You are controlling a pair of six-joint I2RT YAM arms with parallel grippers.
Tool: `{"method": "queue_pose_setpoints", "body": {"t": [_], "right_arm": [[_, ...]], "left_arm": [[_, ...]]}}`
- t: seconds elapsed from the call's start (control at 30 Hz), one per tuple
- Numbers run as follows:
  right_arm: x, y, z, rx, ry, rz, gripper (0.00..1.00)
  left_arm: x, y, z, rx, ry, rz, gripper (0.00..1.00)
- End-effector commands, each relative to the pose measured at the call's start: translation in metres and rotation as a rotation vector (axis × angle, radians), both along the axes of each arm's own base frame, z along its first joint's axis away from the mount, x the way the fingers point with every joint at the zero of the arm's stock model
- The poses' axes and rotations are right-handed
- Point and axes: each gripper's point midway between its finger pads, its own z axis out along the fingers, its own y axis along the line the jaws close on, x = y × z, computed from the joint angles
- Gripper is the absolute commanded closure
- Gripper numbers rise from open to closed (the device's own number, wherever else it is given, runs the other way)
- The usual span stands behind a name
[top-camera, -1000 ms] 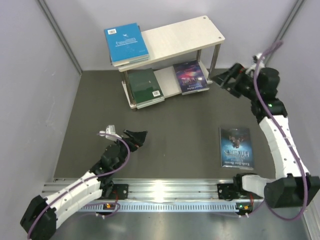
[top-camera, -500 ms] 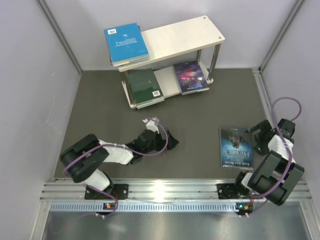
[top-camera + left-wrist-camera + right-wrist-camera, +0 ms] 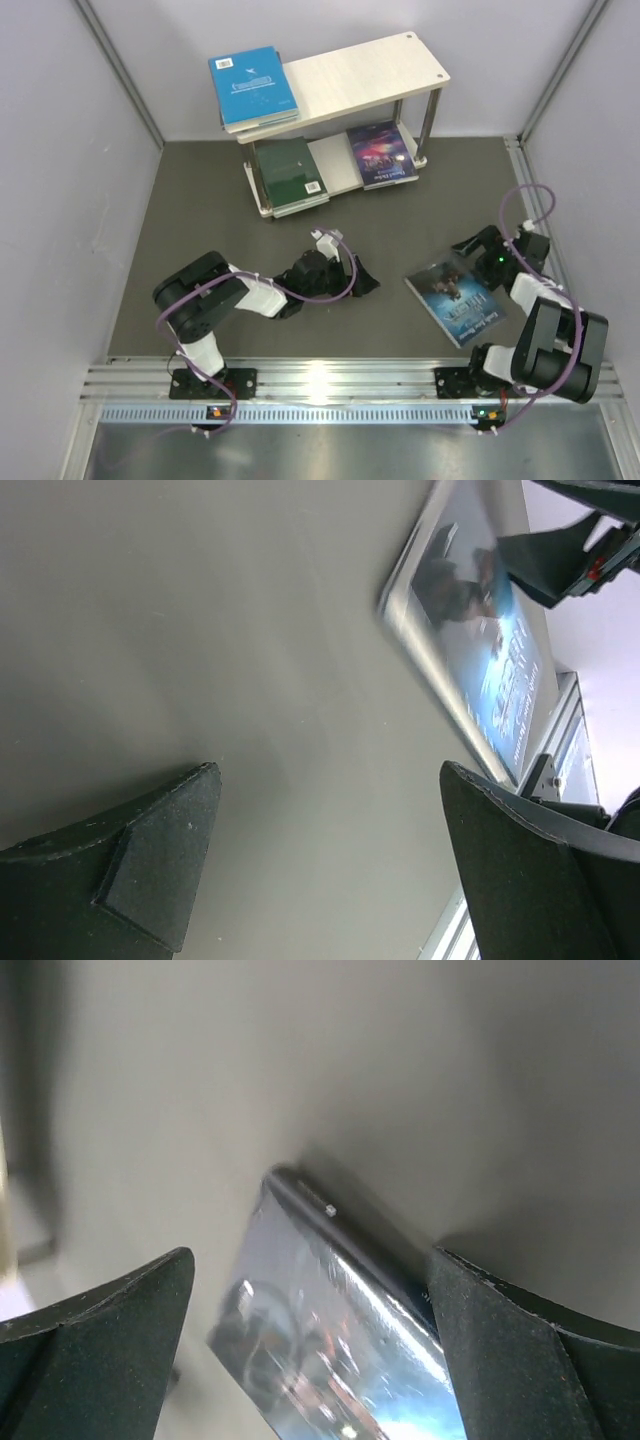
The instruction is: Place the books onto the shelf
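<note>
Grey matting (image 3: 200, 220) lay under your left gripper (image 3: 368, 282), whose jaws stood wide apart and held nothing. The dark blue starry book (image 3: 455, 303) lay flat on that matting ahead of the gripper, off toward the right-hand finger in the wrist view, near it but clear of it. Your right gripper (image 3: 465, 247) was spread just as wide and sat low over the book's far corner. From its wrist camera the glossy cover and dark spine ran between the two fingers (image 3: 100, 1330), with the spine close up to the finger on the right of that view; you could not have told whether they touched. The jaws were not clamped on the book. Well beyond both grippers stood the shelf (image 3: 350, 75), with a bright blue book (image 3: 250, 85) on the left end of its top board. A dark green book (image 3: 288, 172) and a purple starry book (image 3: 382, 152) lay side by side on the lower board.
</note>
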Motion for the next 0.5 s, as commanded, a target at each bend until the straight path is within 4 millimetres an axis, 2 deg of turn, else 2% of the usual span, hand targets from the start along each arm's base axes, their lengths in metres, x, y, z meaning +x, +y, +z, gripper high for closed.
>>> {"method": "queue_pose_setpoints", "body": {"t": [0.0,0.07,0.2,0.23,0.27,0.3,0.33,0.4,0.43,0.47], "right_arm": [[-0.039,0.059,-0.033,0.128,0.134,0.094,0.0],[-0.048,0.081,-0.037,0.164,0.136,0.151,0.0],[-0.051,0.102,-0.033,0.229,0.116,0.213,0.0],[-0.052,0.1,-0.032,0.212,0.119,0.215,0.0],[-0.044,0.095,-0.026,0.176,0.095,0.219,0.0],[-0.05,0.085,-0.029,0.106,0.131,0.207,0.0],[-0.04,0.077,-0.019,0.057,0.112,0.201,0.0],[-0.037,0.061,-0.011,-0.027,0.111,0.173,0.0],[-0.028,0.054,0.001,-0.055,0.087,0.164,0.0],[-0.026,0.046,0.006,-0.082,0.085,0.149,0.0]], "left_arm": [[-0.006,-0.003,-0.012,0.024,0.023,-0.033,0.03],[-0.005,-0.003,-0.013,0.023,0.026,-0.031,0.03],[-0.004,-0.003,-0.017,0.029,0.03,-0.029,0.03],[-0.006,-0.004,-0.017,0.028,0.034,-0.038,0.03],[-0.006,-0.005,-0.016,0.021,0.033,-0.041,0.03],[-0.008,-0.006,-0.016,0.016,0.037,-0.05,0.03],[-0.013,-0.007,-0.016,0.007,0.047,-0.067,0.04],[-0.022,-0.01,-0.009,-0.005,0.033,-0.091,0.01],[-0.024,-0.009,-0.01,0.012,0.021,-0.085,0.01],[-0.034,-0.01,-0.004,0.037,0.019,-0.099,0.01]]}}
